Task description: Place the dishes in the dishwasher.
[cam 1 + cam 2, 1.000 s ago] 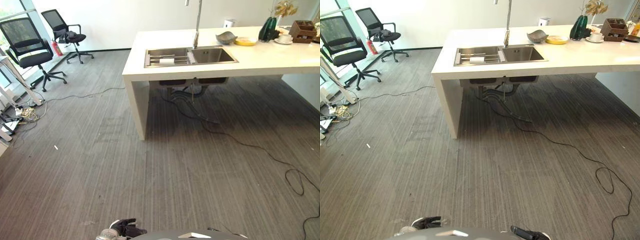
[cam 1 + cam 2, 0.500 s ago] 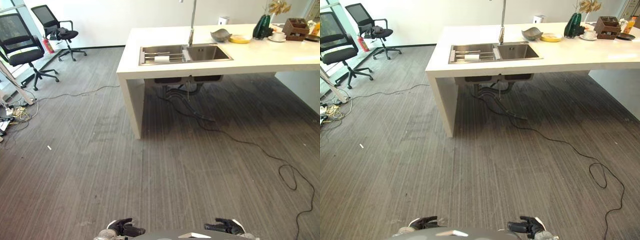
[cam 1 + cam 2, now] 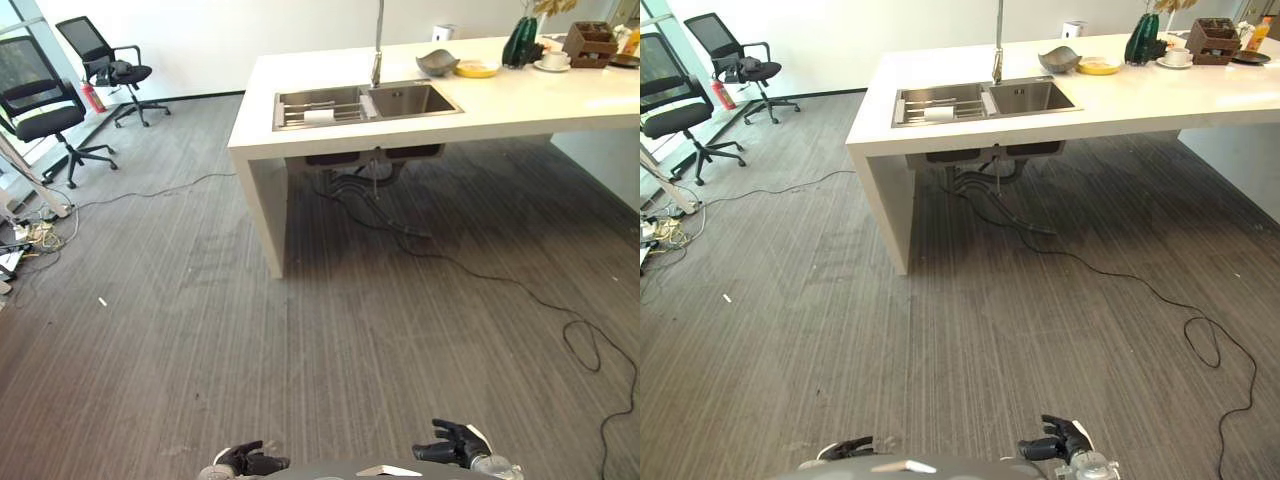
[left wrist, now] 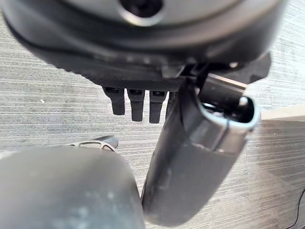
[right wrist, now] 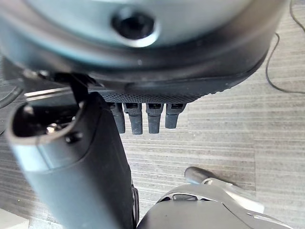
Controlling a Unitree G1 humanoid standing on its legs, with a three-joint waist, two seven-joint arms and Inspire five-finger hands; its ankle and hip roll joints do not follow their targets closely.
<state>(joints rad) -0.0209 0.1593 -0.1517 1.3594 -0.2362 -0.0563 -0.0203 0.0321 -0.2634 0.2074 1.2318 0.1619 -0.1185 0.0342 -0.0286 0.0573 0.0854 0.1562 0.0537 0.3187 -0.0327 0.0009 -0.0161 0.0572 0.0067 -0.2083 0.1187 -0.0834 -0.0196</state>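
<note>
Far ahead on the white counter point(image 3: 520, 105) lie a grey bowl point(image 3: 437, 62), a yellow plate point(image 3: 476, 69) and a white cup on a saucer point(image 3: 555, 60). A steel double sink point(image 3: 365, 103) with a rack and a tall faucet point(image 3: 378, 40) is set in the counter's left part. My left hand point(image 3: 245, 461) and right hand point(image 3: 455, 443) hang low at the bottom edge, far from the counter. Both are open with relaxed fingers point(image 4: 136, 102) point(image 5: 143, 119) and hold nothing.
A dark green vase point(image 3: 520, 42) and a brown box point(image 3: 588, 44) stand by the dishes. Two black office chairs point(image 3: 40, 110) point(image 3: 105, 65) and a cable pile point(image 3: 35, 235) are at the left. A black cable point(image 3: 580, 345) runs across the grey floor from under the sink.
The whole picture has shifted, so the camera has moved. My right hand has come up into the bottom edge of the eye views.
</note>
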